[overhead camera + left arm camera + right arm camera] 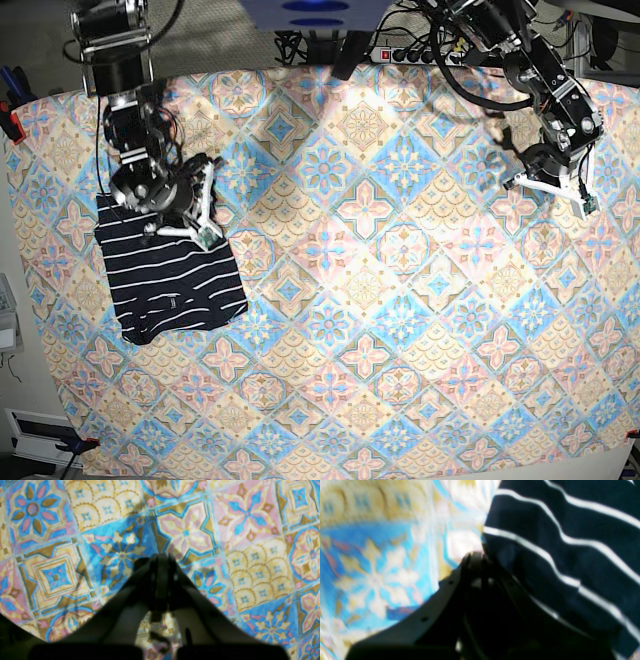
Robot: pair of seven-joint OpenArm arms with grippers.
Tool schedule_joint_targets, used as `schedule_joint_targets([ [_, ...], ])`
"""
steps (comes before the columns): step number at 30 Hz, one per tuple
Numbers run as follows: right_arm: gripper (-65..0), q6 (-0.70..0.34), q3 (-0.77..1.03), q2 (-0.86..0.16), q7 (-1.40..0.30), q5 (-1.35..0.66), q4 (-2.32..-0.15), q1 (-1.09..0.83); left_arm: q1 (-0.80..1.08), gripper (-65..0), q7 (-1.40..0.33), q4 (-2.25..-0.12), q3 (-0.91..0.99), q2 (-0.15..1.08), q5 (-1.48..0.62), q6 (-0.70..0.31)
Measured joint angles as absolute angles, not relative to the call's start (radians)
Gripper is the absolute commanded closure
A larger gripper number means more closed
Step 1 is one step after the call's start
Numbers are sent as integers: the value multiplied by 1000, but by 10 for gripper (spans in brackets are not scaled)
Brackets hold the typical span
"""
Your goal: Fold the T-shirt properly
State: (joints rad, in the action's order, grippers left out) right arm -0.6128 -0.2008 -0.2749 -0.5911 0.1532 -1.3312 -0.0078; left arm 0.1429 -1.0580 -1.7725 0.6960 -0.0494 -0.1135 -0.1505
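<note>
The tablecloth (400,300) covered the whole surface, tiled in pastel blue, orange and pink. On it, toward nine o'clock in the base view, lay the T-shirt (170,280), a compact, roughly square striped bundle that already looked folded.

The right gripper (178,232) sat at the bundle's twelve o'clock edge. In the right wrist view the right gripper (480,555) had its jaws nearly together, and dark cloth lay against them at the tip; it appeared to be pinching the T-shirt (570,555), though blur kept that from being certain. The left gripper (550,190) hung well apart near two o'clock, and the left wrist view showed the left gripper (161,557) clenched on nothing over bare tablecloth (250,555).

The likely risk was that the right arm, lifting away while cloth was caught, would drag the top layer and undo the fold.

Only the base view showed the bundle's full outline and both arms. Only the right wrist view showed cloth meeting the jaws, and the left wrist view alone confirmed an empty left grip.
</note>
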Motion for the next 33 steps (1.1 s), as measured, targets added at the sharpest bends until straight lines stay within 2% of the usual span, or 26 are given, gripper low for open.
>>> schedule_joint_targets([
  [10, -24, -616, -197, -271, -671, 150, -1600, -184, 190, 0, -1058, -1772, 696, 1, -114, -154],
  [19, -24, -616, 36, -272, -682, 152, -1679, -354, 265, 0, -1055, -1771, 697, 71, -119, -159],
  [30, -22, -610, 221, -270, -681, 149, -1799, -623, 451, 0, -1052, -1774, 691, 120, -125, -161],
  [33, -6, -614, 231, -266, -682, 150, -1799, -689, 517, 0, -1047, -1776, 690, 139, -187, -161],
])
